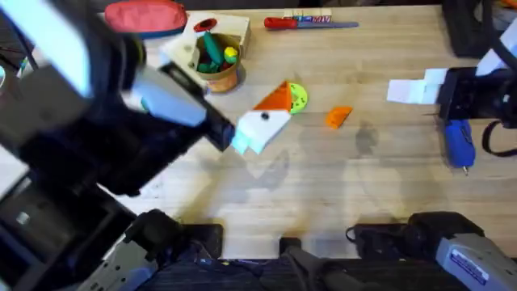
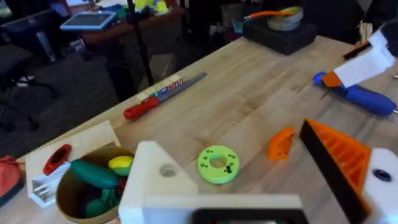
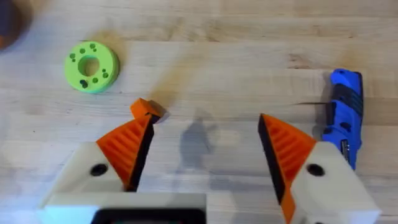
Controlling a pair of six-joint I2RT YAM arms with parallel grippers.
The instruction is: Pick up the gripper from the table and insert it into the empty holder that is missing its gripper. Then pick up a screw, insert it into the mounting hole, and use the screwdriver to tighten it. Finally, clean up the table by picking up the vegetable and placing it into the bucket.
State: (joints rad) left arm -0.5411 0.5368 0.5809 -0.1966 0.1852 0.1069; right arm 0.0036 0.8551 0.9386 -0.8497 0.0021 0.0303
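While the left pincer [image 1: 279, 109] hangs wide and empty, the gripper [image 1: 339, 117] lies loose on the bench [image 1: 388, 178]: likely light, stiff, slick plastic, best pinched across its flat faces. The right pincer [image 3: 205, 121] gapes wide.

Loose gripper [image 3: 147, 110] just beside right gripper [image 3: 202, 158] left fingertip; disc [image 3: 91, 66] beyond; screwdriver [image 3: 344, 121] beside right finger.

Robotics lab or workshop.
You've got a wooden desk [image 2: 249, 99], office chair [image 2: 18, 68] and dark carpet behind.
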